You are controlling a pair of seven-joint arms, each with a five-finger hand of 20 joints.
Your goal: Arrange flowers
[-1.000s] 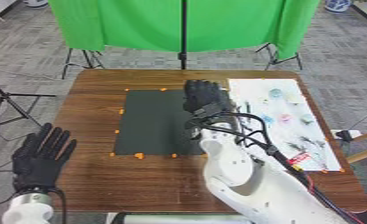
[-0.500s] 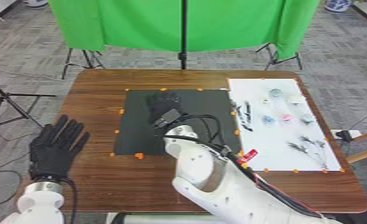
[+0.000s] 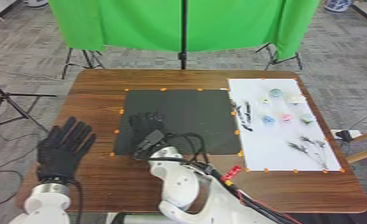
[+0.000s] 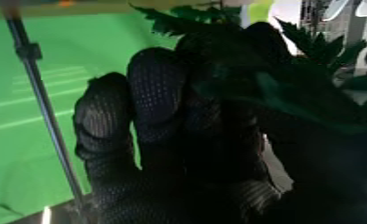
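In the head view, my right hand (image 3: 147, 124) is over the left part of the black sheet (image 3: 193, 120). In the right wrist view, the hand (image 4: 162, 125) has curled fingers pinching green leaves (image 4: 322, 45), partly hidden behind the glove. The white sheet (image 3: 261, 142) on the right bears a pink flower (image 3: 286, 117), a blue flower (image 3: 268, 119), a pale blue-green flower (image 3: 275, 93) and a white flower (image 3: 297, 99). Dark stems (image 3: 243, 117) lie along its left side, and feathery sprigs (image 3: 301, 148) nearer the front. My left hand (image 3: 60, 157) is open at the table's left edge.
Orange tape pieces (image 3: 163, 89) line both sheets on the brown wooden table (image 3: 99, 187). Beyond the table's back edge hangs a green cloth (image 3: 135, 25), with a thin black stand (image 3: 184, 45) before it. A tripod (image 3: 3, 95) stands at the left.
From the white sheet's left edge, my right hand has moved left across the black sheet, then nearer the front. My left hand has shifted slightly right.
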